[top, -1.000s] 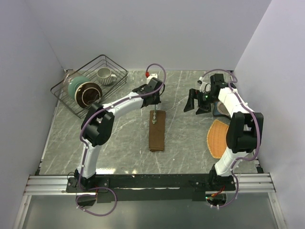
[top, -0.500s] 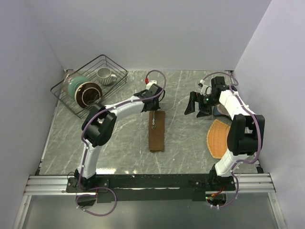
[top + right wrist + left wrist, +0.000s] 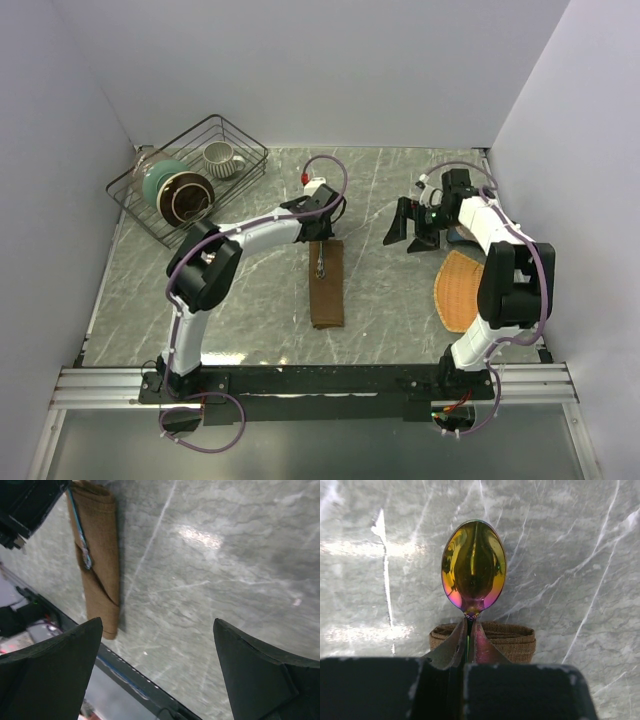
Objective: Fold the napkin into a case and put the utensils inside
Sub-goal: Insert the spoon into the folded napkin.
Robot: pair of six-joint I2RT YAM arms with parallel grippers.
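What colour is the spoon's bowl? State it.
The spoon has a shiny gold-orange bowl, pink-purple near the neck; clearest in the left wrist view.

— Home or lab?
— A lab test cell. Plain white walls [image 3: 300, 70] box in a marble-patterned desk [image 3: 390, 300]; the left arm [image 3: 255, 228] and right arm [image 3: 497, 228] are bolted to an aluminium rail [image 3: 100, 388] along its near edge.

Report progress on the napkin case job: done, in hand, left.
Done: the napkin lies folded as a narrow case. In hand: the left tool is shut on the spoon at its neck, bowl past the case's far end. The right tool hangs open, empty. Left: seating the spoon in the case; whether anything is already tucked inside, I cannot tell.
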